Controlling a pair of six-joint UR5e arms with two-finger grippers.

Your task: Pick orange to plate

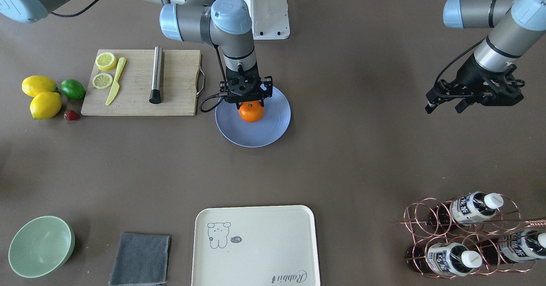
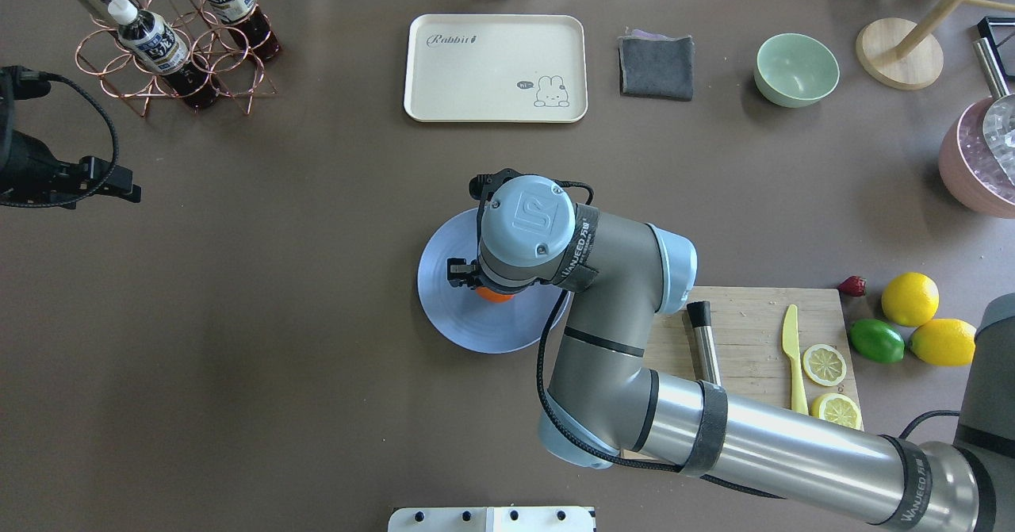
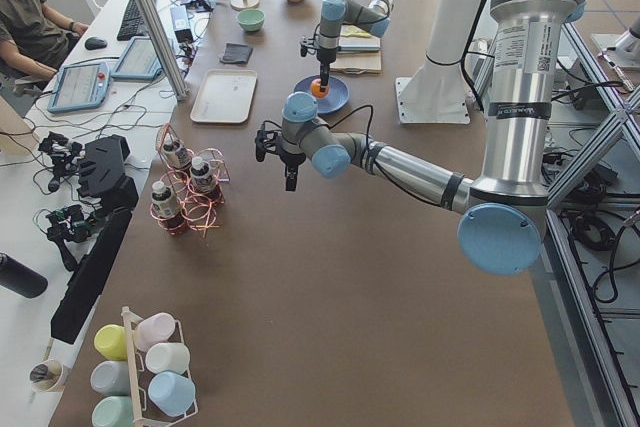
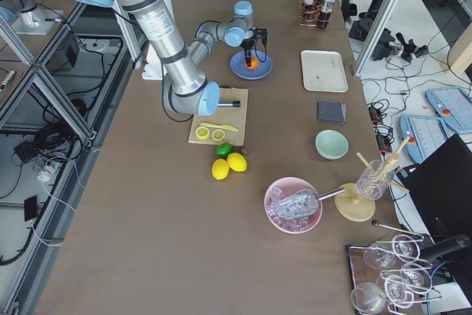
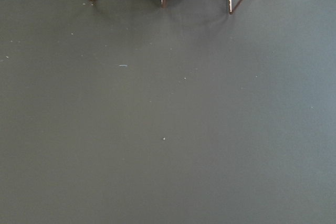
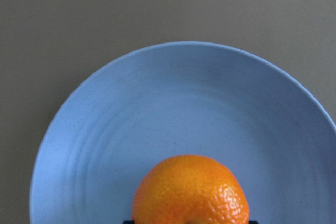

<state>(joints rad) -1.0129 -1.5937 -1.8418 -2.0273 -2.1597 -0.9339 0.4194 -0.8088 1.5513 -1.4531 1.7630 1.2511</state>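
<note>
**Right gripper over plate, orange between fingers: release step pending**

The right gripper [image 1: 251,104] points straight down, and its two fingers appear pressed against opposite flanks of the orange [image 1: 251,113], pinching it. The wrist view shows dark fingertip edges at either side of the fruit, with no gap to be seen.

The orange sits directly beneath the gripper body, over the middle of the plate [image 1: 275,126]. Whether its underside touches the plate cannot be told from any view.

Judgement: the carry looks done and the set-down is the step in hand.
- Lower until the fruit bears on the plate before releasing, since a round fruit dropped from height may roll toward the rim.
- Part the fingers evenly, so neither one nudges it sideways.
- Withdraw straight up, clear of the fruit, before any sideways travel.

Further out, the cutting board [image 1: 179,85] lies beside the gripper on the robot's right, just apart from the plate. The cream tray [image 1: 256,252] lies well ahead of the gripper, away from the base.

The left gripper [image 1: 445,105] hangs well apart on the other side, fingers spread and holding nothing.
</note>
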